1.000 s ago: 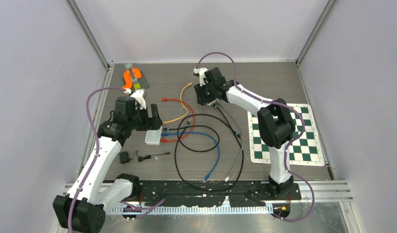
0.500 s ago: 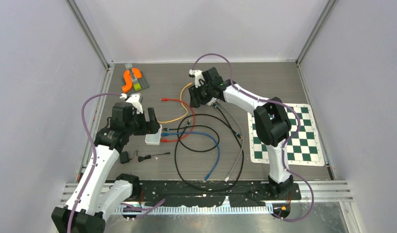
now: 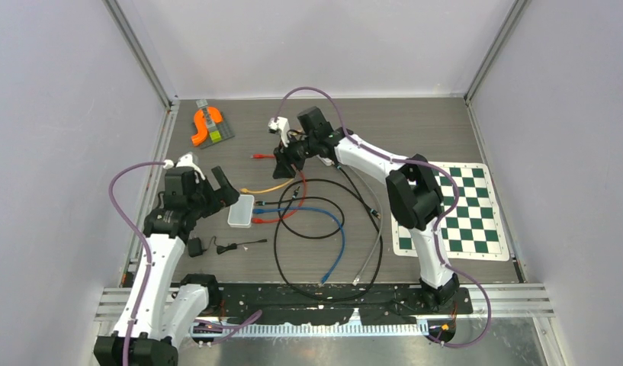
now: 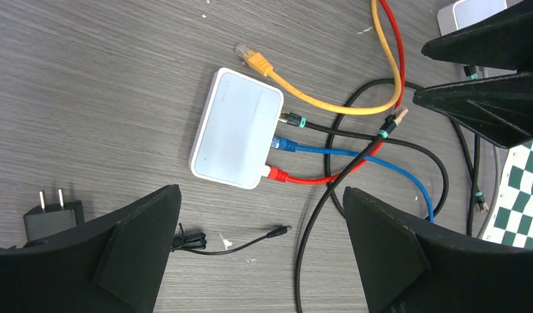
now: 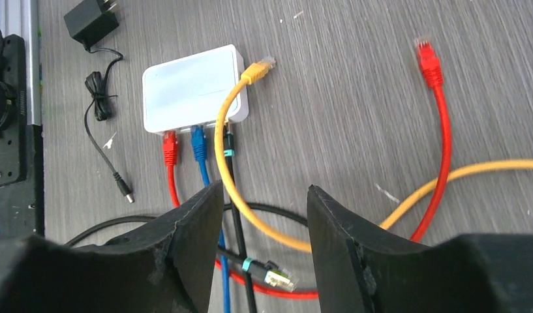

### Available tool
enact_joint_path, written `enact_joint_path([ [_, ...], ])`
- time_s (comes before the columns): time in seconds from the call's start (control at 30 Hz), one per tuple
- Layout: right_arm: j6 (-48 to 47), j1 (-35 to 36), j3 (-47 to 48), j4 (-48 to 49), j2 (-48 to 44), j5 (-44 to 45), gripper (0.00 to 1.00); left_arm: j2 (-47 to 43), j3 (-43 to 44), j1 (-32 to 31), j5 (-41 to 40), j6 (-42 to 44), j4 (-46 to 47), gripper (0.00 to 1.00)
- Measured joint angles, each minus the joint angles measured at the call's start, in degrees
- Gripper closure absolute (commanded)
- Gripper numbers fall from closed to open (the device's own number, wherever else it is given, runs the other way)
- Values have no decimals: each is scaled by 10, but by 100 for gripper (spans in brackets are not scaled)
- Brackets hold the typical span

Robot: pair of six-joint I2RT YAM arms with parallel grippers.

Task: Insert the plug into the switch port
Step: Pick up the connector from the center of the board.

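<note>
three plugs (image 4: 284, 144) sit in the switch (image 4: 236, 135), yet i see the yellow plug (image 4: 254, 60) lying loose just beside it, both arms' jaws apart and empty.

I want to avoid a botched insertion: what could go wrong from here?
1. The yellow plug lies loose by a corner of the switch, pointing away from the ports; it needs turning, and a poor grasp could misalign it.
2. The yellow cable crosses the black cable and red cable, so pulling may snag them or shift the switch.
</note>
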Motion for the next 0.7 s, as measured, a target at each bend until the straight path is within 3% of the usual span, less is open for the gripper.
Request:
enact_joint_path([
  [0.23, -50, 21, 53, -38, 58, -12, 43, 11, -28, 54, 36, -17, 13, 0],
  [0.43, -86, 53, 83, -94, 89, 1, 45, 20, -32, 59, 68, -17, 23, 1],
  [0.5, -92, 62, 96, -105, 95, 6, 53, 21, -33, 60, 76, -18, 30, 0],
  [0.7, -110, 68, 123, -121, 99, 23, 91, 35, -42, 64, 113, -24, 47, 2],
])
